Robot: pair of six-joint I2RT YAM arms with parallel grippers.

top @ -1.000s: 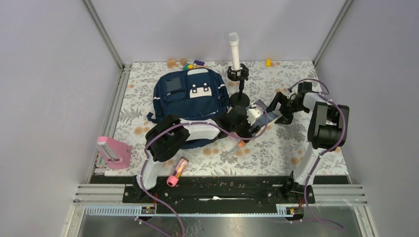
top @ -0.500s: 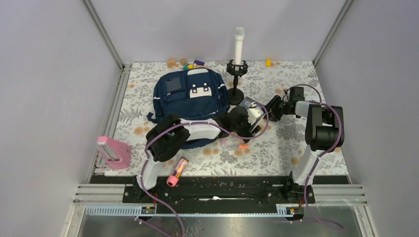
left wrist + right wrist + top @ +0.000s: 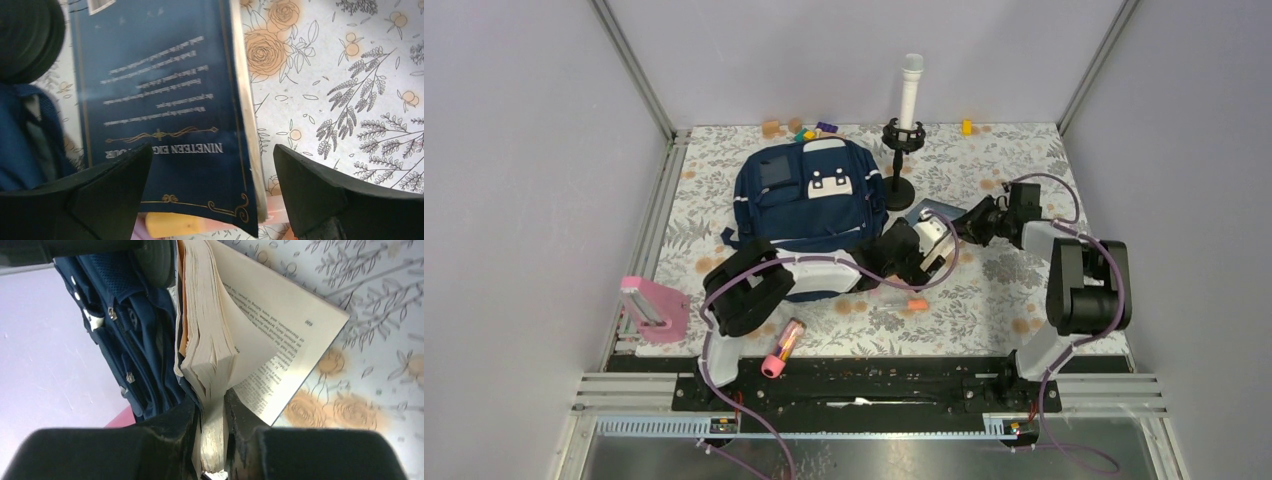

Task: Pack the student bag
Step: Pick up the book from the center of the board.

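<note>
A: While a wad of pages is pinched between the closed fingers of the right claw, the book is seen fanned open. One leaf and the cover are splayed toward the flowered table.

B: And the left claw is spread wide above that same book, with nothing gripped. The dark blue cover is framed between its two fingers, and the spine runs lengthwise away from the wrist.

A: The backpack is found lying flat at left-centre of the table. Its long axis is laid from the near edge toward the back wall, white-patched end farthest away.

B: So the key line is marked: from the right claw the bag lies to the left, with the book near the bag's right flank, between bag and claw. In the right wrist view, zipped pockets are seen close behind the pages.

A: The left arm is draped across the bag's near end, so it is judged the nearer arm. The book, though, is held by the right.

B: Whether the main compartment is unzipped cannot be told, since that end is hidden under the arm. A leftward carry is judged to be called for. A grip on loose pages alone is judged risky, as the rest of the book could sag or slip.
</note>
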